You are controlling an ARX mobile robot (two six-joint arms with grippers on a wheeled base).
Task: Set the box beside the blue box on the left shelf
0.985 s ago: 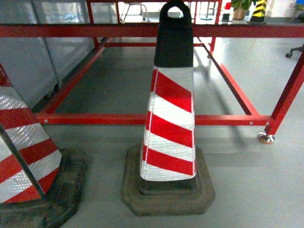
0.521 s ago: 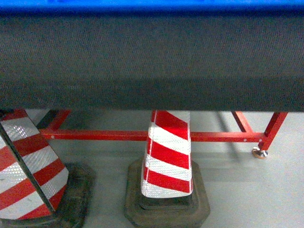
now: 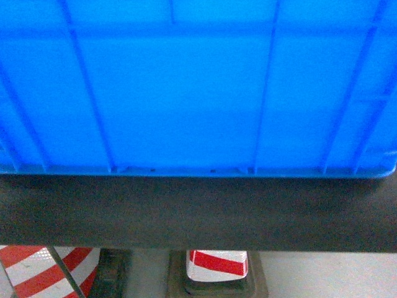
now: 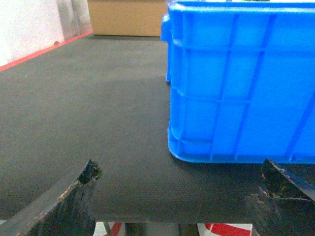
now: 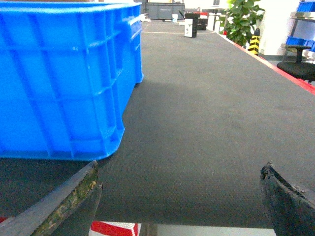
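The box (image 3: 198, 93) stood on the dark bench (image 3: 198, 211), near its front edge; left hand (image 4: 177, 196) and right hand (image 5: 179, 196) were apart, empty, level with that edge; cones (image 3: 218, 262) stood below.

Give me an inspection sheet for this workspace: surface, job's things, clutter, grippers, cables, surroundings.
Surface: dark matte shelf deck, red trim along its edges.
Job's things: blue crate stands upright on the deck near its front edge, ungripped.
Clutter: brown cardboard box at the deck's far end.
Grippers: left gripper and right gripper both open, holding nothing, at the front corners of the crate.
Cables: nothing seen.
Surroundings: red-and-white traffic cones on the floor below; potted plant and office chair beyond.
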